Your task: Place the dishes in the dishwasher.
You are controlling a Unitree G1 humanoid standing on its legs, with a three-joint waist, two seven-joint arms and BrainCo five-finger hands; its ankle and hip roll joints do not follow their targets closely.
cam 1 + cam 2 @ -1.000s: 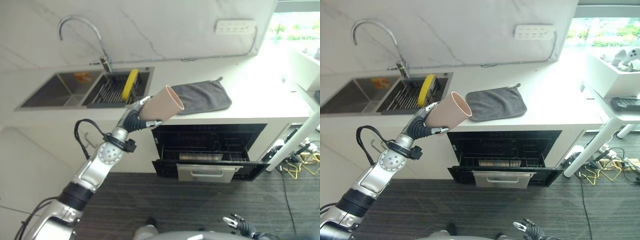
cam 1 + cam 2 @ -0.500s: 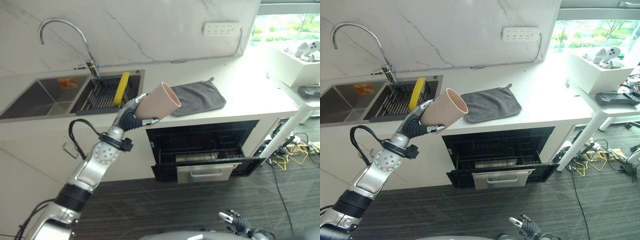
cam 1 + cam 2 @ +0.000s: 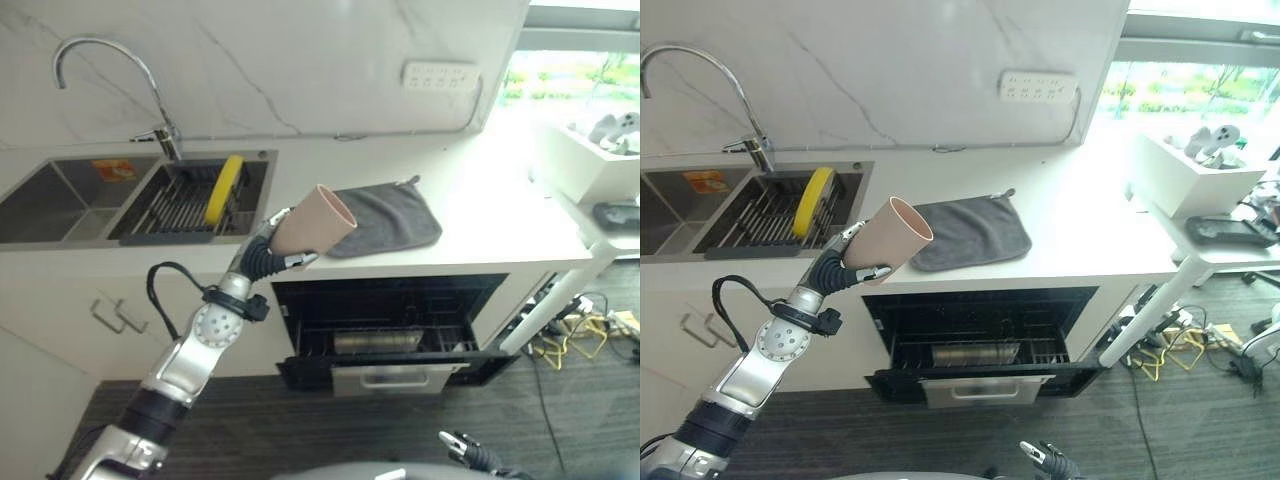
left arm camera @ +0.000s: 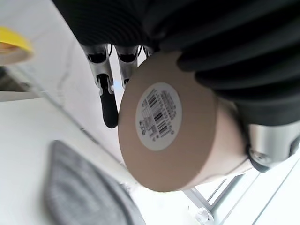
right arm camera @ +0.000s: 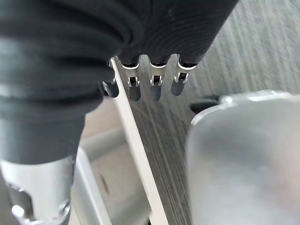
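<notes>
My left hand (image 3: 262, 252) is shut on a tan cup (image 3: 312, 220), which lies tilted with its mouth up and to the right. It hangs over the counter's front edge, above the left end of the open dishwasher (image 3: 395, 379). The left wrist view shows the cup's labelled bottom (image 4: 164, 122) with the fingers (image 4: 108, 108) around its side. A metal cylinder (image 3: 374, 341) lies in the dishwasher's rack. A yellow plate (image 3: 222, 188) stands on edge in the sink rack (image 3: 170, 205). My right hand (image 3: 468, 452) hangs low over the floor, fingers (image 5: 152, 86) relaxed and holding nothing.
A grey cloth (image 3: 390, 215) lies on the counter just right of the cup. A faucet (image 3: 100, 60) arches over the double sink at the left. A white table (image 3: 600, 180) with a box and cables stands at the right of the dishwasher.
The camera has shifted, so the counter and dishwasher sit differently in view. My left hand still holds the cup by the cloth's left end, slightly nearer the dishwasher opening.
</notes>
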